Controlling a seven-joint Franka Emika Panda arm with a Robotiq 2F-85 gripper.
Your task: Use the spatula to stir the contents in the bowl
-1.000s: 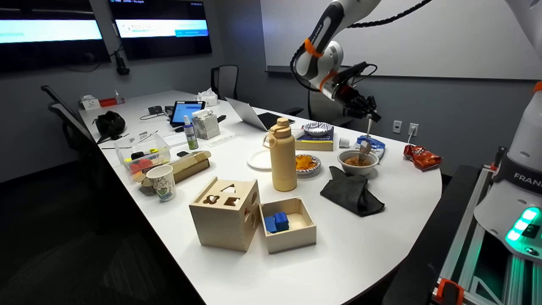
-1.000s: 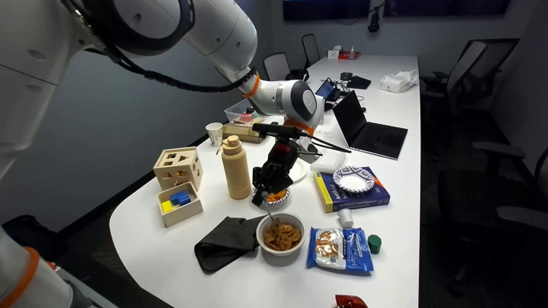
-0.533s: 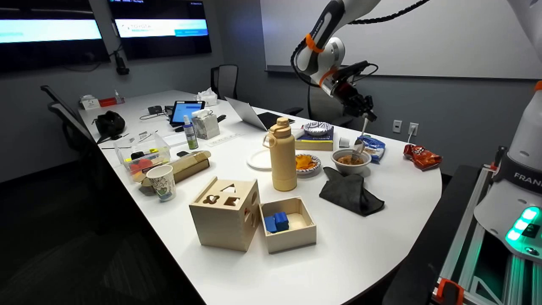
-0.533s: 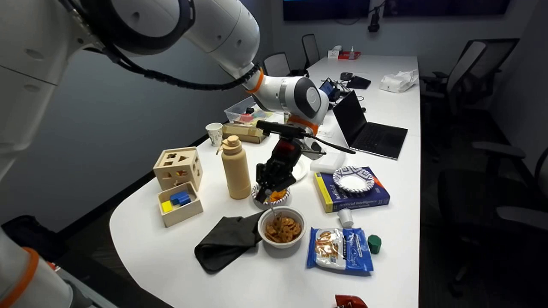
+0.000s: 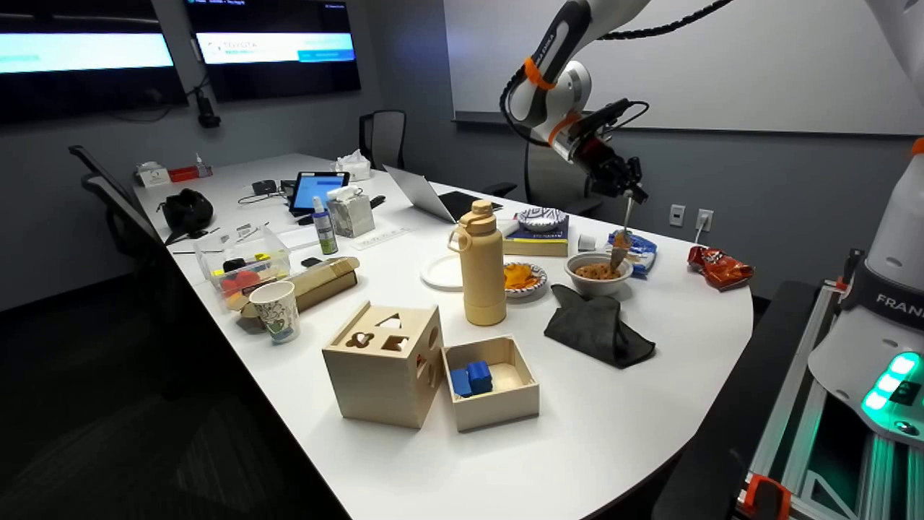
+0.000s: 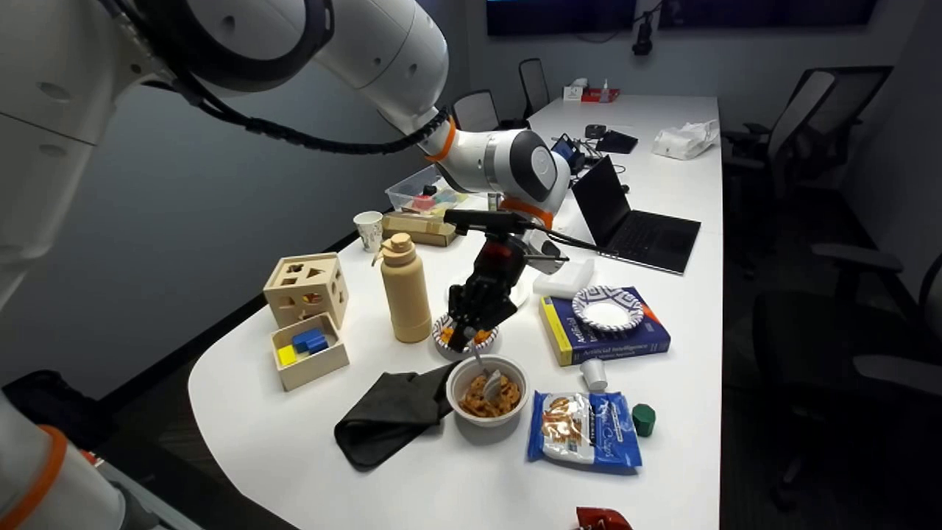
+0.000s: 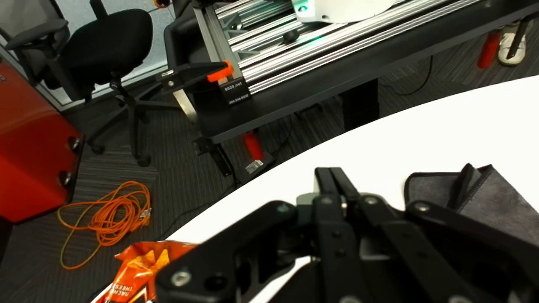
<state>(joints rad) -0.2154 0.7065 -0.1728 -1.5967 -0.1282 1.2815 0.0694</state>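
Observation:
The bowl (image 5: pixel 593 287) is small, round and light, with brown crisps (image 6: pixel 487 403) inside. It stands upright on the table and also shows in an exterior view (image 6: pixel 486 422). My gripper (image 5: pixel 637 195) is above the bowl, shut on the upper end of the spatula (image 5: pixel 628 217). In an exterior view the gripper (image 6: pixel 464 340) leans in from the far side of the bowl, with the spatula's pale head (image 6: pixel 492 384) down in the crisps. In the wrist view the fingertips (image 7: pixel 331 170) are nearly together. The bowl is out of that view and the spatula is mostly hidden.
A black cloth (image 6: pixel 397 419) lies right beside the bowl. A blue snack bag (image 6: pixel 585 430), a small white cup (image 6: pixel 593 375), a dish of orange chips (image 5: pixel 521 278), a tan bottle (image 5: pixel 484 267) and a book (image 6: pixel 603 338) stand around. A red bag (image 5: pixel 720 269) lies near the table edge.
The bowl has slid slightly away from the robot base, nearer the orange-chip dish. The gripper and spatula have moved across the bowl, and the spatula's head has shifted and turned among the crisps.

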